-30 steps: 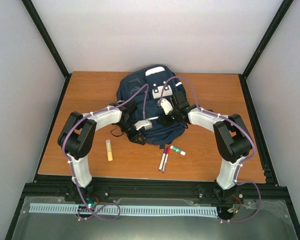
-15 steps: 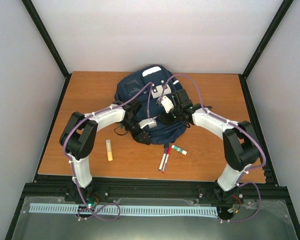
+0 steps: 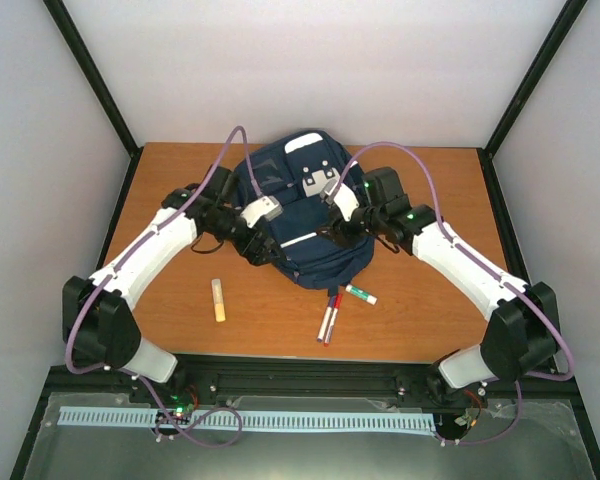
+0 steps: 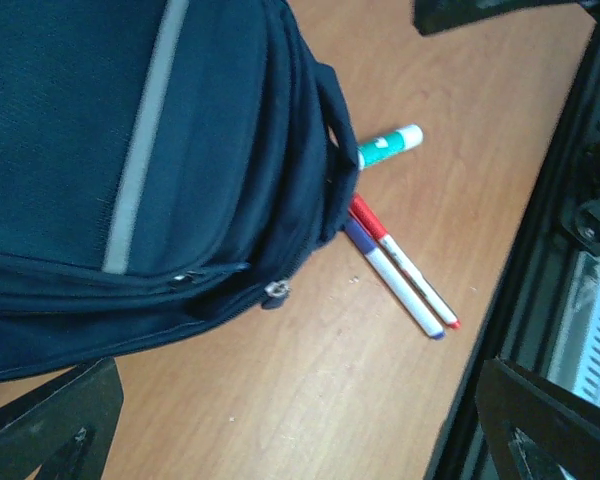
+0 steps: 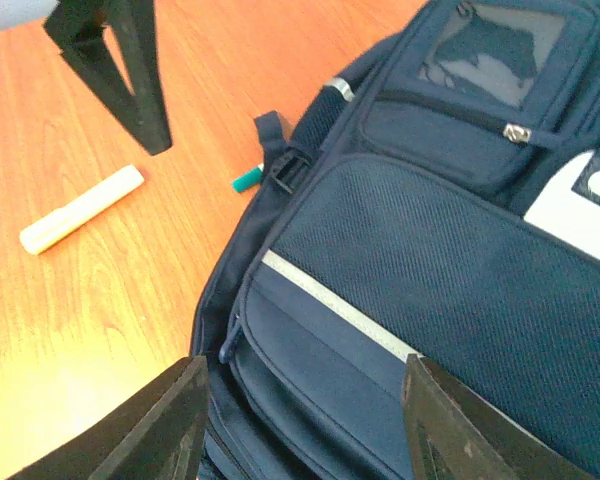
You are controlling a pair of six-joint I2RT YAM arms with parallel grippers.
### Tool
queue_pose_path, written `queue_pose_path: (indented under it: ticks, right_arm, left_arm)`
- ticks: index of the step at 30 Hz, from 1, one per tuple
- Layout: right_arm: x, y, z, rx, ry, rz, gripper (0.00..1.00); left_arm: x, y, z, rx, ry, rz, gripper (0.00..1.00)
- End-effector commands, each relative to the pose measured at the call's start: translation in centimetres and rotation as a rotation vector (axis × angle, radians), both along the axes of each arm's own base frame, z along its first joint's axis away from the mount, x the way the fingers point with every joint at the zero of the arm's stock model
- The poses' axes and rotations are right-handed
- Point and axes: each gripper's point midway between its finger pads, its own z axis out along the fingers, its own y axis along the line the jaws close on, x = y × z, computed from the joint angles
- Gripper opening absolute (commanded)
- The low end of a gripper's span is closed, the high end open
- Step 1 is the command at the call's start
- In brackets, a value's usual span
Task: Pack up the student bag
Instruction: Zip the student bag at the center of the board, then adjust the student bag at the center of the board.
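Starting left, a yellow stick [image 3: 218,300] lies on the table [image 3: 430,310], the left gripper [image 3: 265,248] hangs over the bag [image 3: 315,257] with jaws wide apart, the bag sits mid-table with three pens [image 3: 329,318] at its near edge, and the right gripper [image 3: 336,229] hangs over it, jaws apart too
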Motion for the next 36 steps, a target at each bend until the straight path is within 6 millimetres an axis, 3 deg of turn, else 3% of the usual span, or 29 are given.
queue_pose_path:
  ticks: [1, 4, 8, 10, 13, 16, 18, 21, 24, 28, 36]
  right_arm:
    - [-1.2, 0.8, 2.4, 0.026, -0.027, 0.087, 0.54]
    - [-1.7, 1.2, 1.4, 0.025, 0.003, 0.098, 0.54]
    - [-1.9, -0.4, -2.2, -0.032, 0.054, 0.02, 0.56]
    - [-2.2, -1.1, -3.4, -0.045, 0.081, -0.009, 0.56]
    - [-2.9, -1.6, -4.9, -0.055, 0.112, -0.016, 0.57]
    - [-2.8, -2.7, -6.4, -0.102, 0.107, -0.064, 0.58]
    - [-2.8, -3.6, -7.9, -0.168, 0.084, -0.064, 0.59]
    - [-3.6, -4.5, -9.4, -0.258, 0.024, 0.021, 0.59]
    - [-2.7, -5.4, -10.6, -0.322, -0.017, -0.003, 0.59]
    - [-2.2, -5.3, -11.6, -0.335, -0.015, -0.006, 0.59]
    - [0.8, -7.3, -13.6, -0.347, 0.034, -0.156, 0.56]
  left_arm:
    - [2.7, 1.4, 1.3, 0.07, -0.1, 0.171, 1.0]
    - [4.1, 1.2, 1.5, 0.018, -0.151, 0.245, 1.0]
    - [6.2, 1.6, 1.8, 0.028, -0.207, 0.331, 1.0]
    - [8.5, 3.8, -0.3, 0.151, -0.267, 0.441, 1.0]
    - [12.0, 9.9, -4.4, 0.397, -0.304, 0.739, 1.0]
    - [12.5, 10.0, -4.9, 0.265, -0.203, 0.698, 1.0]
    - [11.8, 8.9, -4.2, 0.165, -0.176, 0.594, 0.92]
    - [8.2, 5.6, -3.8, 0.065, -0.185, 0.236, 0.68]
    - [5.0, 4.5, -4.9, 0.033, -0.195, -0.016, 0.6]
    - [2.3, 3.7, -5.9, -0.013, -0.236, -0.237, 0.56]
    - [0.9, 2.0, -8.0, 0.036, -0.35, -0.472, 0.55]
